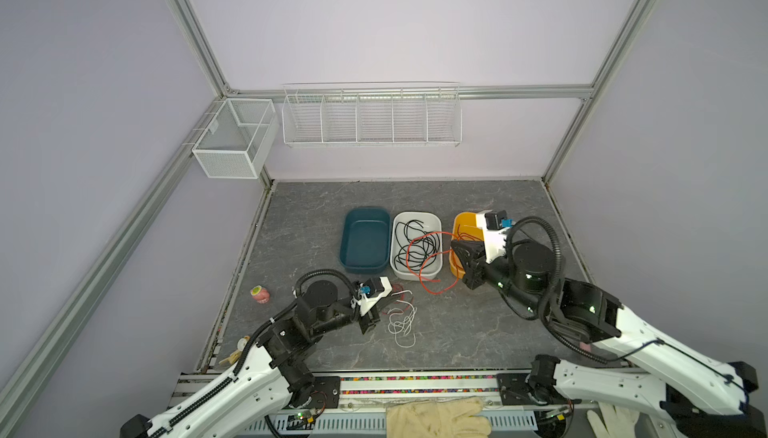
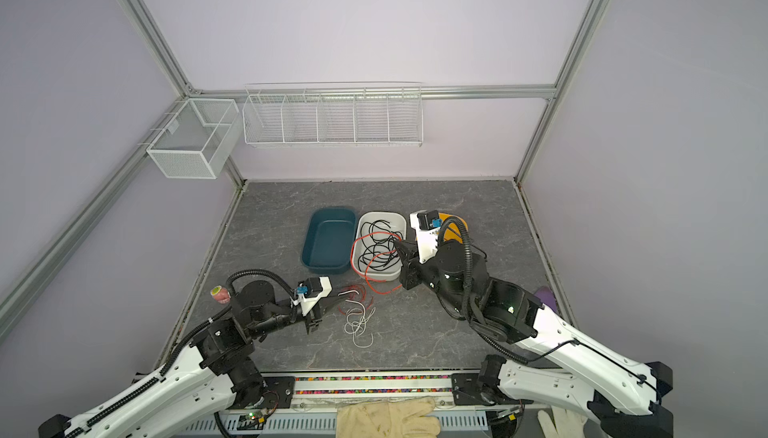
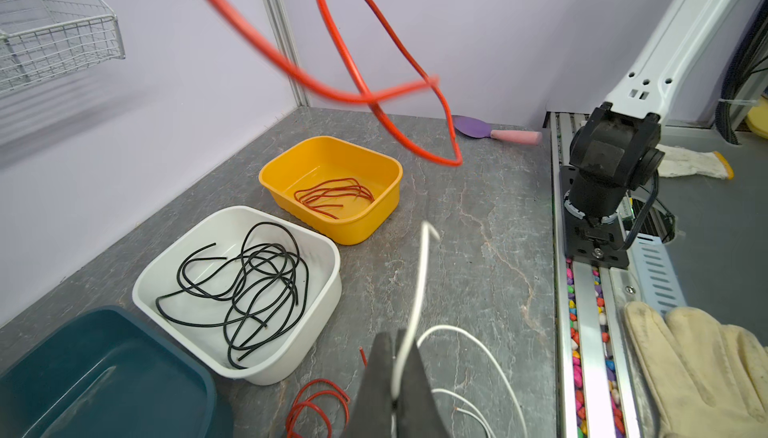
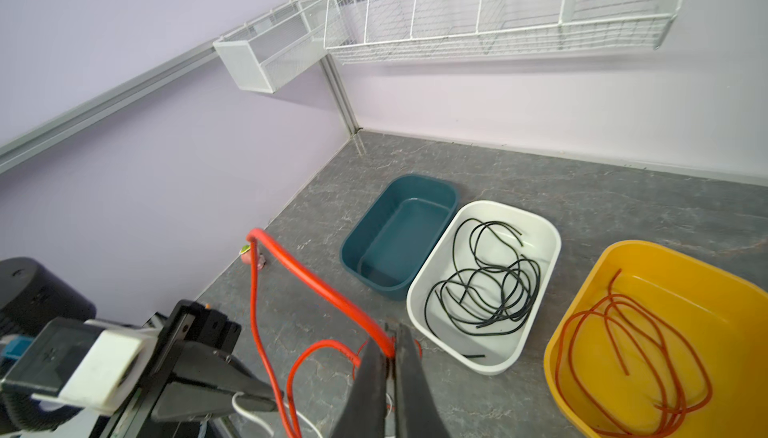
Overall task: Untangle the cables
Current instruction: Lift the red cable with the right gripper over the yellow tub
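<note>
While left gripper (image 3: pixel 395 342) pinches thin white cable (image 3: pixel 422 274), right gripper (image 4: pixel 388 344) clamps looping red cable (image 4: pixel 316 282)

Top views look down from high at the front; close wrist views share the white bin (image 3: pixel 320 311).
</note>
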Controlling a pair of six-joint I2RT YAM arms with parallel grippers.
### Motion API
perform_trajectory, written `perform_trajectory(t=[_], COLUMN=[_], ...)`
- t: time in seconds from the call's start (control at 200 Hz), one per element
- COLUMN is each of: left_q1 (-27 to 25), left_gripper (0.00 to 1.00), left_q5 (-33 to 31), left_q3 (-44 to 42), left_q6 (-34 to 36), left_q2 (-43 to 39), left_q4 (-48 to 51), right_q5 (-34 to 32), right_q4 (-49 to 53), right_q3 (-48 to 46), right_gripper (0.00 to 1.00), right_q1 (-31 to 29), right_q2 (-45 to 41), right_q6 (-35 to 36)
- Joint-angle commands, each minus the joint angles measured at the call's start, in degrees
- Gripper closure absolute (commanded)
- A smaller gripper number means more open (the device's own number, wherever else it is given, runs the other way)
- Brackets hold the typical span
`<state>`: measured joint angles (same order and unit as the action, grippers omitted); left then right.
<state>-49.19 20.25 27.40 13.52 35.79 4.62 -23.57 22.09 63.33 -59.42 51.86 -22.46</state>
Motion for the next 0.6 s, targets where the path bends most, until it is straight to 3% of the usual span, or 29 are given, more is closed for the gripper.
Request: perform_trajectory(t=[0.0,0.22,0.595], left_q1=[-0.2,-0.2,-0.2], left_gripper=[1.0,1.0,1.0], left_q5=[-1.5,-1.5,-3.2], left_q3=[-0.7,-1.3,-1.7], left_q6=[-0.2,-0.1,0.9], left_q2=[-0.8,-2.3,-3.4], left_q4=[0.6,0.5,0.6], right_q5=[-0.9,6.2,11.5], right_q4=[0.3,2.9,2.7], right_q3=[1.4,5.3,6.9], right_gripper=[0.94,0.93,0.93], right_q1=[3.2,14.4,27.8], right_q2=[-0.3,2.7,4.9], right_q6=[2.6,1.3,-2.6])
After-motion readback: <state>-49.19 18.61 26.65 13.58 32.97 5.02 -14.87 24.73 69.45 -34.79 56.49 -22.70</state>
